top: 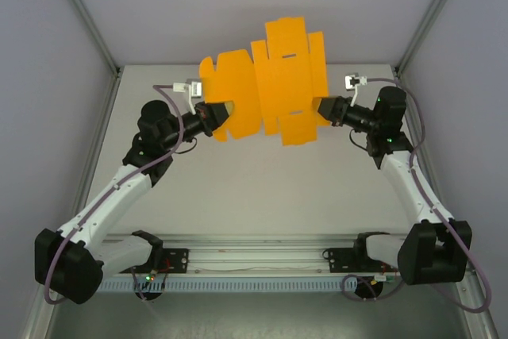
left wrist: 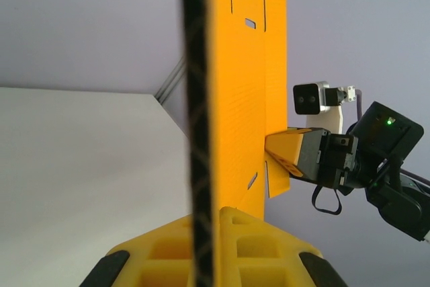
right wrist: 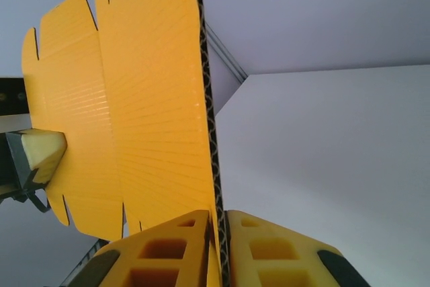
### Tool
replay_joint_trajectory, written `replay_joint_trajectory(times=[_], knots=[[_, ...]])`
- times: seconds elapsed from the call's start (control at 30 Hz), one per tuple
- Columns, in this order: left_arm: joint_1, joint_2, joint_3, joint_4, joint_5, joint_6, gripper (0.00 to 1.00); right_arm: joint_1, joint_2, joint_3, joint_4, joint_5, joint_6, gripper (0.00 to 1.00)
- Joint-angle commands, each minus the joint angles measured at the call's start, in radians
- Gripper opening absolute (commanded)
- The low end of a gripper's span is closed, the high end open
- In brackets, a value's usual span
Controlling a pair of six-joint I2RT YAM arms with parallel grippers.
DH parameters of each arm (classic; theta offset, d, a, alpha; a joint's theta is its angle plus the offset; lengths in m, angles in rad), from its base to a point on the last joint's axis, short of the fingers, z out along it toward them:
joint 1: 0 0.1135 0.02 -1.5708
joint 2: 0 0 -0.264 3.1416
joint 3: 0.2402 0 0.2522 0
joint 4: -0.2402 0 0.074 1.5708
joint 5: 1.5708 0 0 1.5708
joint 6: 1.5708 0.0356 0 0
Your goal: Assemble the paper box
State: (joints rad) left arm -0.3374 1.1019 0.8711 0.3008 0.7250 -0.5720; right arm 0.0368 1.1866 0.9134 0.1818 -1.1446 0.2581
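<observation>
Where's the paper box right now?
In the top view the paper box, a flat sheet, hangs above the far middle of the table, clamped at its left side by the left end effector and at its right side by the right end effector.
</observation>
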Motion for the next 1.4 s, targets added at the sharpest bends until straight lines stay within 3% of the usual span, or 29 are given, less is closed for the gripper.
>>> replay_joint_trajectory(times=[0.0, 0.23, 0.47, 0.67, 0.8, 0.9, 0.93, 1.03, 1.07, 1.2, 1.3, 1.37], knots=[[0.001, 0.002, -0.019, -0.019, 0.021, 0.008, 0.00, 0.013, -0.056, 0.027, -0.001, 0.040, -0.029, 0.14], [0.009, 0.013, -0.032, -0.023, 0.011, -0.012, 0.00, 0.014, -0.055, 0.052, 0.025, 0.059, 0.004, 0.18], [0.020, 0.015, -0.047, -0.024, -0.029, -0.046, 0.00, 0.014, -0.044, 0.072, -0.036, 0.048, -0.014, 0.14], [0.031, 0.033, -0.063, 0.032, -0.027, -0.101, 0.00, 0.014, -0.041, 0.069, -0.057, -0.015, -0.024, 0.04], [0.033, 0.061, -0.063, 0.049, -0.025, -0.120, 0.00, 0.014, -0.039, 0.084, -0.147, 0.003, -0.079, 0.00], [0.033, 0.074, -0.059, -0.022, -0.075, -0.079, 0.00, 0.018, -0.039, 0.099, -0.276, 0.086, -0.192, 0.00], [0.034, 0.077, -0.055, -0.080, -0.127, -0.067, 0.07, 0.018, -0.039, 0.102, -0.307, 0.121, -0.219, 0.00], [0.032, 0.078, -0.064, -0.233, -0.300, -0.021, 0.84, 0.019, -0.001, 0.100, -0.389, 0.162, -0.294, 0.00], [0.033, 0.073, -0.075, -0.272, -0.361, -0.009, 1.00, 0.020, 0.017, 0.101, -0.418, 0.170, -0.316, 0.00], [0.035, 0.063, -0.091, -0.386, -0.516, 0.015, 1.00, 0.039, 0.112, 0.095, -0.467, 0.201, -0.390, 0.00], [0.035, 0.063, -0.083, -0.427, -0.523, 0.047, 1.00, 0.060, 0.192, 0.097, -0.458, 0.215, -0.416, 0.00], [0.035, 0.062, -0.078, -0.440, -0.536, 0.052, 1.00, 0.090, 0.232, 0.121, -0.490, 0.300, -0.475, 0.00]])
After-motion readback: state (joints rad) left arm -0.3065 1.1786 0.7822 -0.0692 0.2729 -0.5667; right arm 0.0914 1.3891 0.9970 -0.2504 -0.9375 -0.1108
